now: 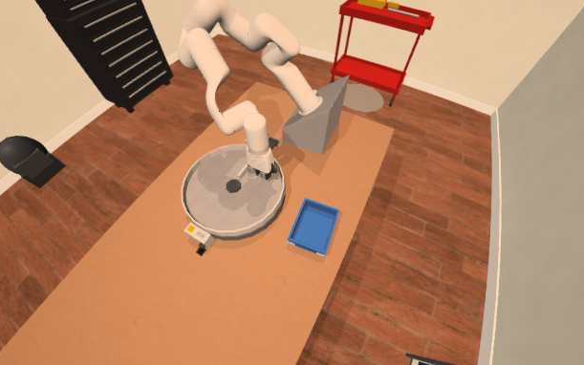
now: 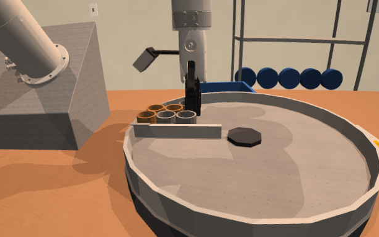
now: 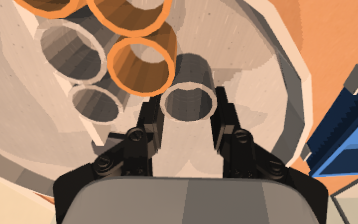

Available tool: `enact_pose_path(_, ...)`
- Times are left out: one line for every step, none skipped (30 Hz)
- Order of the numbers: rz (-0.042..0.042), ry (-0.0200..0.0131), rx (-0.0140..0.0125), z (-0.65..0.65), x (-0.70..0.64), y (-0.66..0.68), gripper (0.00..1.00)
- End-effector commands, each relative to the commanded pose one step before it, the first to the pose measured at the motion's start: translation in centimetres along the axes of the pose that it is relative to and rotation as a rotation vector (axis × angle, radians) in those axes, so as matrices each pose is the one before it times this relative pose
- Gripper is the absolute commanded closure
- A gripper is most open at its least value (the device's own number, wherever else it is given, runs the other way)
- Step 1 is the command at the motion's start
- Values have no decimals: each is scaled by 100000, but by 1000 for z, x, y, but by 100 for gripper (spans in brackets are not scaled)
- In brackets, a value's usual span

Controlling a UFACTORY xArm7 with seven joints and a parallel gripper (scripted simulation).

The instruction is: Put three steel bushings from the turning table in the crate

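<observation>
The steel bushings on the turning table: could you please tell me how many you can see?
3: one steel bushing is clamped in the gripper, and two stand left of it beside the orange ones. None looks hidden.

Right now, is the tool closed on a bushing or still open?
Closed on a steel bushing: the wrist view shows the tool with a finger against each side of the upright grey ring.

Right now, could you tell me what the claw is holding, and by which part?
The claw is shut on a steel bushing, one finger on each side of its outer wall.
</observation>
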State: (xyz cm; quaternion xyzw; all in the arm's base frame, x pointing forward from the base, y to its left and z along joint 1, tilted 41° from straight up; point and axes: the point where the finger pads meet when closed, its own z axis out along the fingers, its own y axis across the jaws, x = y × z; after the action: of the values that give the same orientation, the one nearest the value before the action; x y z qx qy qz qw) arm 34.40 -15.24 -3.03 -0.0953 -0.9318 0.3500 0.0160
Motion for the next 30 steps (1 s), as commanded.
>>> enact_pose_path(-34,-264,-64,-107,-89,43,100)
enact_pose_path(0,0,0,-24,0,0,100)
enact_pose_path(1,0,0,-60,0,0,100)
enact_pose_path(1,0,0,-107,0,0,100)
enact_pose_path(0,0,0,-161,0,0,100)
enact_pose_path(0,0,0,-219,0,0,100)
enact_pose_path(0,0,0,-276,0,0,100)
enact_pose_path(0,0,0,-330,0,0,100)
enact_pose_path(0,0,0,-379,0,0,100)
enact_pose_path(-1,0,0,-420,1,0,100)
enact_pose_path(0,0,0,-452,0,0,100)
enact_pose_path(0,0,0,-475,0,0,100)
enact_pose_path(0,0,0,-486,0,0,100)
enact_pose_path(0,0,0,-487,0,0,100)
enact_pose_path(0,0,0,-477,0,0,100)
enact_pose_path(0,0,0,-455,0,0,100)
enact_pose_path(0,0,0,0,0,0,100)
enact_pose_path(0,0,0,0,0,0,100)
enact_pose_path(0,0,0,-424,0,0,100)
enact_pose_path(0,0,0,-383,0,0,100)
enact_pose_path(0,0,0,-335,0,0,100)
enact_pose_path(0,0,0,-280,0,0,100)
enact_pose_path(0,0,0,-223,0,0,100)
enact_pose_path(0,0,0,-165,0,0,100)
enact_pose_path(-1,0,-1,-109,0,0,100)
enact_pose_path(-1,0,-1,-61,0,0,100)
enact_pose_path(0,0,0,-24,0,0,100)
enact_pose_path(0,0,0,-4,0,0,100)
enact_pose_path(0,0,0,0,0,0,100)
enact_pose_path(0,0,0,0,0,0,100)
